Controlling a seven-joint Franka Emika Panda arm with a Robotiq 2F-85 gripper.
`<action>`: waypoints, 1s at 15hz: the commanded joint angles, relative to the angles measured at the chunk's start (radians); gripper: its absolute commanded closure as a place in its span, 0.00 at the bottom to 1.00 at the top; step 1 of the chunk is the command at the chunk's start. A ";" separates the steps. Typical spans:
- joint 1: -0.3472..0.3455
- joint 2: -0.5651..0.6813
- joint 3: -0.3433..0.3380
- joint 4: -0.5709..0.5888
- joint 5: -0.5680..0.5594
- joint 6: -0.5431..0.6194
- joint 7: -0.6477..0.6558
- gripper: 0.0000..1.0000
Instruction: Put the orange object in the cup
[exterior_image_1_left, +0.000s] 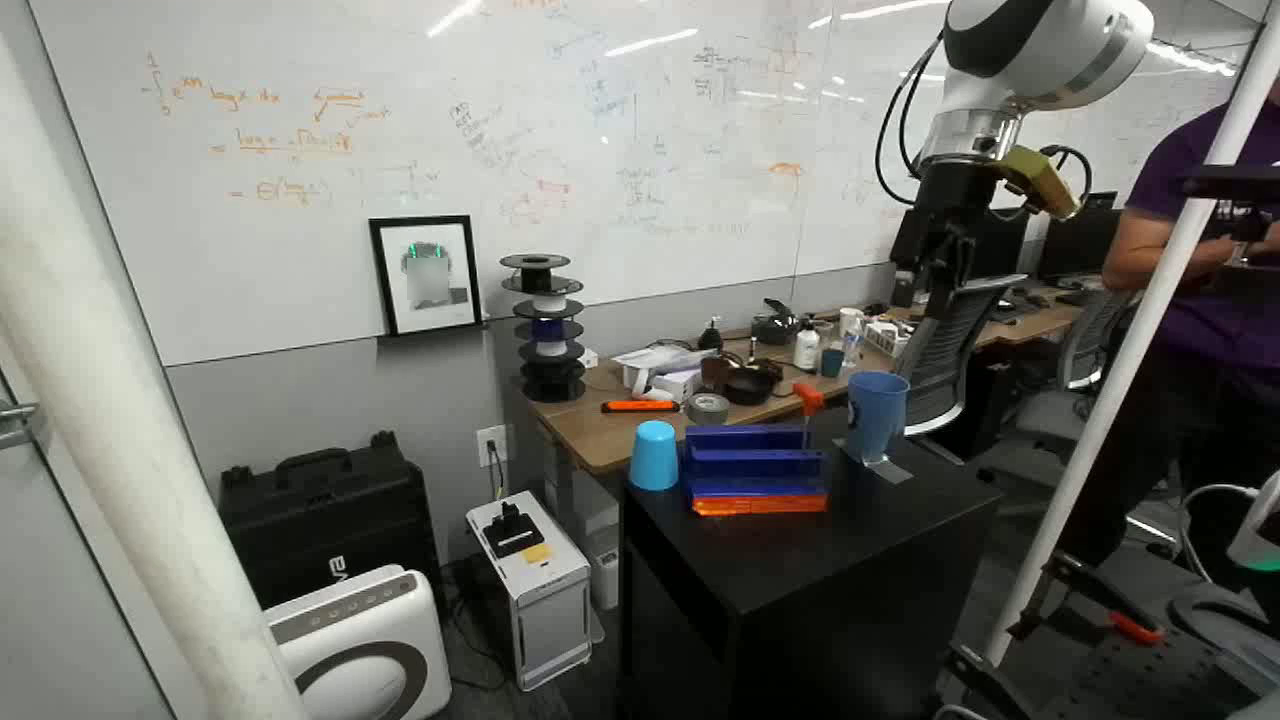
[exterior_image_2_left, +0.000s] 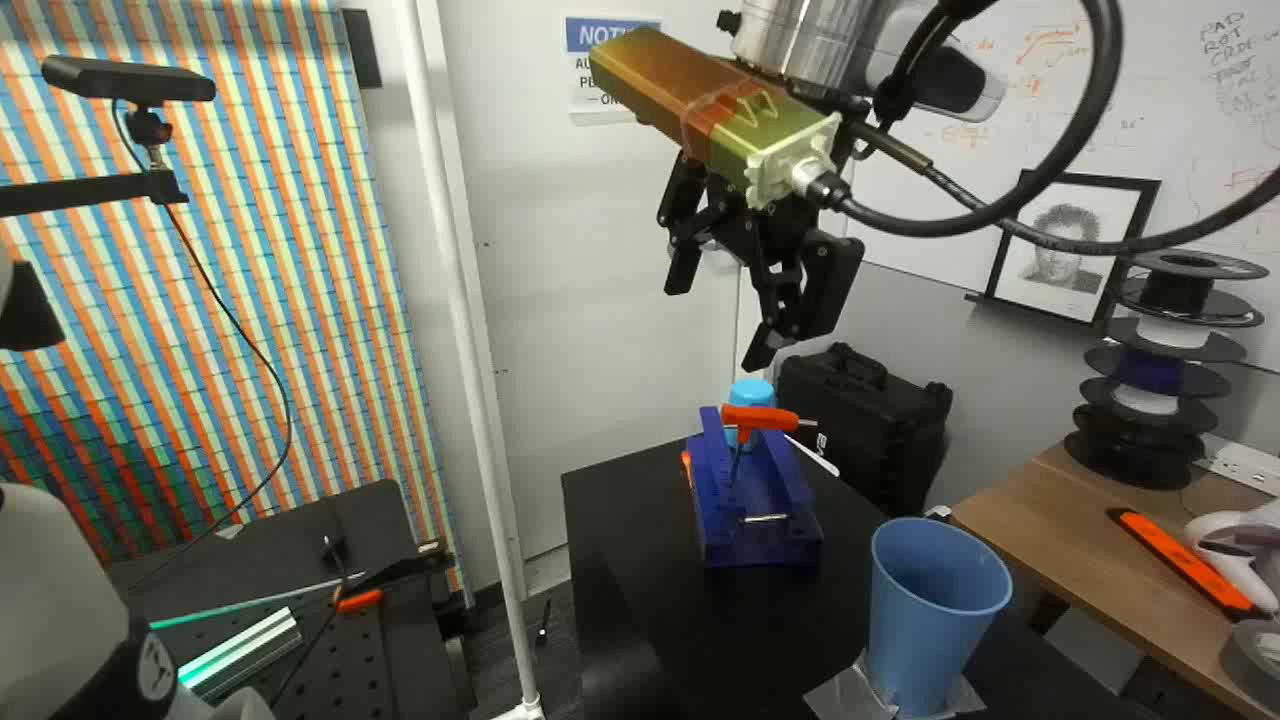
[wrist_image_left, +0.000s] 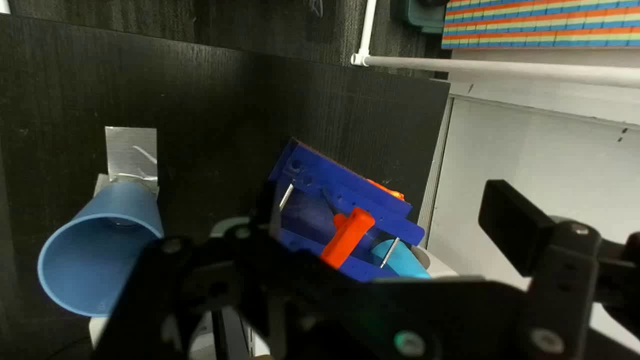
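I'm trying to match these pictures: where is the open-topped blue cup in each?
In an exterior view: blue cup right of centre, below mid-height.
In an exterior view: blue cup at the bottom, right of centre.
Wrist view: blue cup far left, lower half.
Shared landmark: the dark-blue rack holding an orange tool.

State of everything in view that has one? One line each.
Fingers: spread apart, holding nothing
Orange-handled tool: standing in the blue rack, handle up
Tall cup: upright, open, tape at its base
Small cup: upside down
Black case: shut
Whiteboard: written on
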 joint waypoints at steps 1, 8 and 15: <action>-0.030 0.002 0.028 0.005 0.006 -0.002 -0.005 0.00; -0.030 0.001 0.028 0.012 0.006 -0.002 -0.005 0.00; -0.039 0.036 0.062 0.038 -0.037 0.046 0.114 0.00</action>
